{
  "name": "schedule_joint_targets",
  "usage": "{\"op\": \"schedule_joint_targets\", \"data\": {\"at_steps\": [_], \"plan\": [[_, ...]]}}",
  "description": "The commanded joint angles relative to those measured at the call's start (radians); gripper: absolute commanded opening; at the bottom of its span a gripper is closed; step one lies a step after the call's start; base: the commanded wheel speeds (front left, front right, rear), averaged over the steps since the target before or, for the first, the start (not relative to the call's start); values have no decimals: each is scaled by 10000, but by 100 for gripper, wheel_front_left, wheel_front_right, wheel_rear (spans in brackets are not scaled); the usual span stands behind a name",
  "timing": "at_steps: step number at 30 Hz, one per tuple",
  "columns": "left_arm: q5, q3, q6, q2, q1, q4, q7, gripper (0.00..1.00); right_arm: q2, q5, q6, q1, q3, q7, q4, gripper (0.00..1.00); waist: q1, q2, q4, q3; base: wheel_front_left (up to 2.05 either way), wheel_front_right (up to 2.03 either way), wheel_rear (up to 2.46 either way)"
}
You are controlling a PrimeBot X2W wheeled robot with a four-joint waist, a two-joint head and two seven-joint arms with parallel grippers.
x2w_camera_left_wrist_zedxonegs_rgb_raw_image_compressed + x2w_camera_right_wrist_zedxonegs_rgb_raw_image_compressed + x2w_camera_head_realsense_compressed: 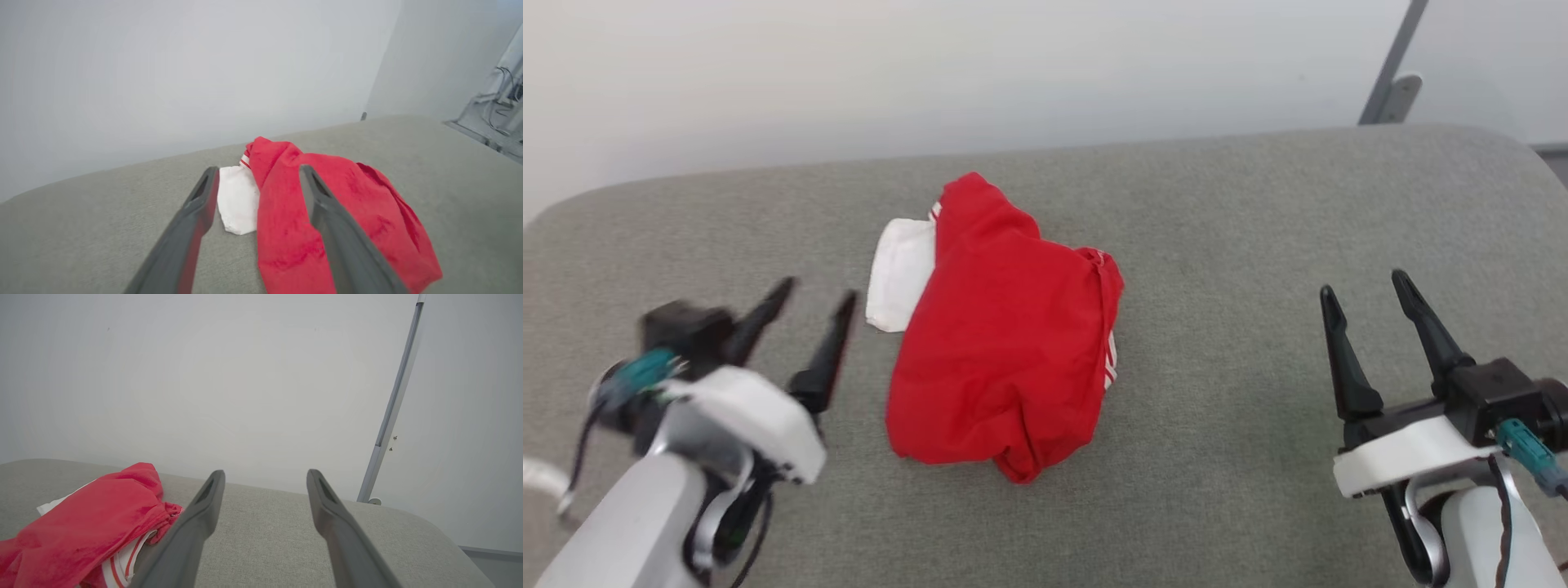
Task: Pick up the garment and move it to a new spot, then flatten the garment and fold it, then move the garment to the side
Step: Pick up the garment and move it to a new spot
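Head view: the garment (1005, 343), a bright red soft-fabric T-shirt with a white short sleeve (900, 273) and thin white stripes at its seams, is lying crumpled in a loose heap at the middle of the grey woven-fabric cushion (1225, 245), with the sleeve spilling toward the cushion's left side. The left gripper (818, 289), slightly blurred, is hovering over the cushion's left near part, its two long dark fingers standing spread and pinching nothing, the nearer fingertip just beside the white sleeve but apart from it. The right gripper (1364, 283) is hovering over the cushion's right near part, well apart from the garment, its fingers likewise spread and empty. A slanted grey metal post (1392, 73) is rising behind the cushion's far right corner against a pale wall (931, 73). Left wrist view: the left gripper (258, 168) is pointing across the cushion (81, 228), jaws wide, and the garment (286, 228) is showing beyond and between them; whether either finger is touching the cloth cannot be told here. Right wrist view: the right gripper (264, 473) is holding its fingers apart above bare cushion (261, 539), while the garment (90, 514) is lying off to that view's lower left.
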Motion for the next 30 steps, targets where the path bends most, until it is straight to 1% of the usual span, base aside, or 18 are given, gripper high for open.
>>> {"op": "schedule_joint_targets", "data": {"at_steps": [1, 3, 4, 6, 10, 14, 17, 20, 23, 24, 26, 30], "plan": [[-66, 163, 135, 87, 353, -112, -348, 100, -41, 46, -3, 104, -62, -63, 48, 100, 0, 0, 104, -97, 0, 0, 0], [-178, 499, 317, 254, 837, -214, -852, 100, -68, -7, -3, 218, -106, -81, 124, 100, 0, 0, 175, -155, 0, 0, 0], [-178, 499, 317, 254, 837, -214, -852, 100, -68, -7, -3, 218, -106, -81, 124, 100, 0, 0, 175, -155, 0, 0, 0], [-177, 791, 485, 385, 1300, -320, -1311, 100, -65, -6, -3, 238, -163, -99, 167, 100, 0, 0, 232, -201, 0, 0, 0], [-342, 1442, 800, 453, 2210, -532, -1866, 100, -107, -17, -3, 404, -338, -131, 227, 100, 0, 0, 387, -265, 0, 0, 0], [-301, 1984, 996, 257, 2988, -818, -2070, 100, -108, -59, -3, 511, -487, -160, 220, 100, 0, 0, 574, -326, 0, 0, 0], [-199, 2465, 1006, 44, 3511, -1031, -2117, 100, -83, -77, -3, 616, -586, -183, 249, 100, 0, 0, 686, -350, 0, 0, 0], [85, 3250, 783, -408, 3963, -1431, -2132, 100, -36, -79, -3, 615, -674, -212, 242, 100, 0, 0, 769, -354, 0, 0, 0], [462, 3829, 449, -903, 4411, -1640, -2134, 100, 59, -110, -3, 666, -704, -225, 231, 100, 0, 0, 816, -351, 0, 0, 0], [681, 4005, 361, -1017, 4542, -1643, -2135, 100, 81, -119, -3, 683, -714, -228, 236, 100, 0, 0, 825, -354, 0, 0, 0], [762, 4312, 78, -1373, 4725, -1632, -2134, 100, 107, -125, -3, 713, -728, -240, 254, 100, 0, 0, 846, -351, 0, 0, 0], [1230, 4877, -355, -1931, 5028, -1452, -2136, 100, 144, -147, -3, 775, -739, -265, 315, 100, 0, 0, 879, -403, 0, 0, 0]]}}
